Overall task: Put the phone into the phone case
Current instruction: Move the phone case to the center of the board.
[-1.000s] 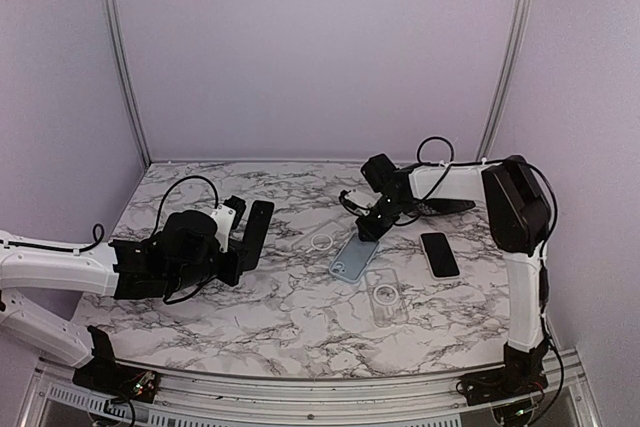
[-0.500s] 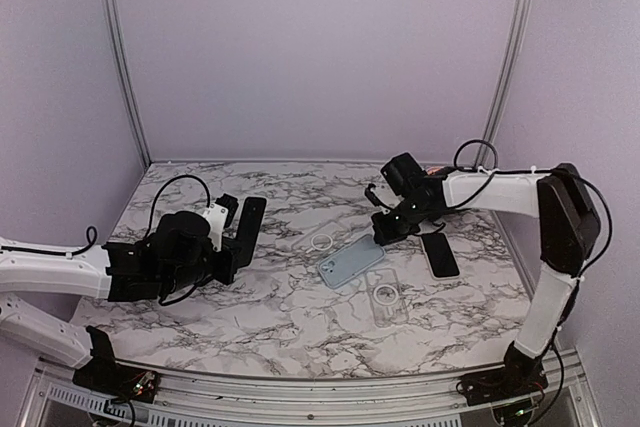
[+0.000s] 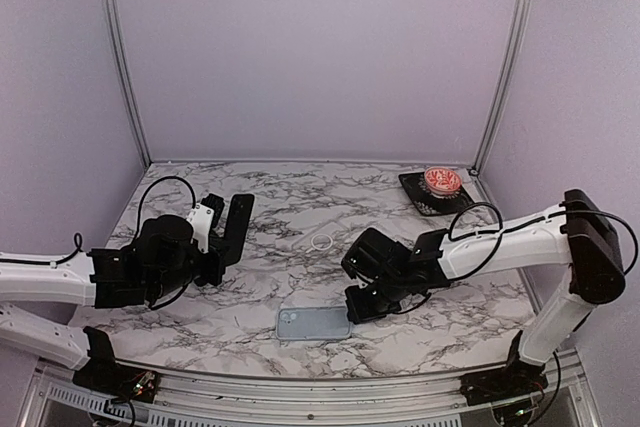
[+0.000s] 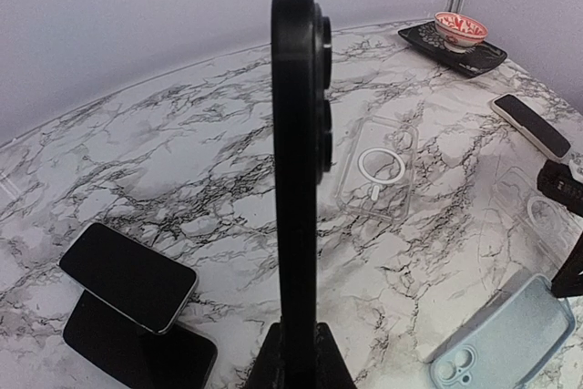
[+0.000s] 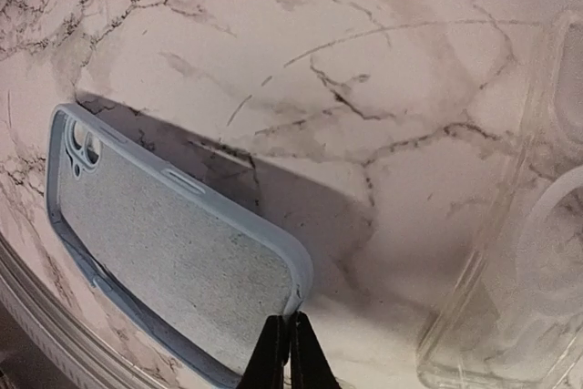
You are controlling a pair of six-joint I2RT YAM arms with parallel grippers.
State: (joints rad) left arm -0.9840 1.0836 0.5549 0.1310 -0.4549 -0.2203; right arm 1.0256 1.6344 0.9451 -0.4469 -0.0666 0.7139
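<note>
My left gripper point(image 3: 222, 252) is shut on the lower end of a black phone point(image 3: 237, 219), held upright and off the table. The left wrist view shows this black phone point(image 4: 294, 161) edge-on, two camera bumps facing right, clamped between the fingers point(image 4: 273, 362). My right gripper point(image 3: 352, 309) is low over the near middle of the table. It is shut on the rim of a light blue phone case point(image 3: 313, 323). In the right wrist view the blue case point(image 5: 173, 280) lies open side up, its end wall pinched by the fingertips point(image 5: 273, 353).
Two dark phones point(image 4: 127, 275) lie stacked at the left. A clear case with a white ring point(image 4: 378, 170) is mid-table, a second clear case point(image 5: 537, 261) lies beside the right gripper, and another phone point(image 4: 533, 125) further right. A bowl on a black tray point(image 3: 440, 182) stands back right.
The right gripper has shut on the blue case's rim and brought it from mid-table to the near edge. The left arm has drifted slightly left and back with the black phone.
</note>
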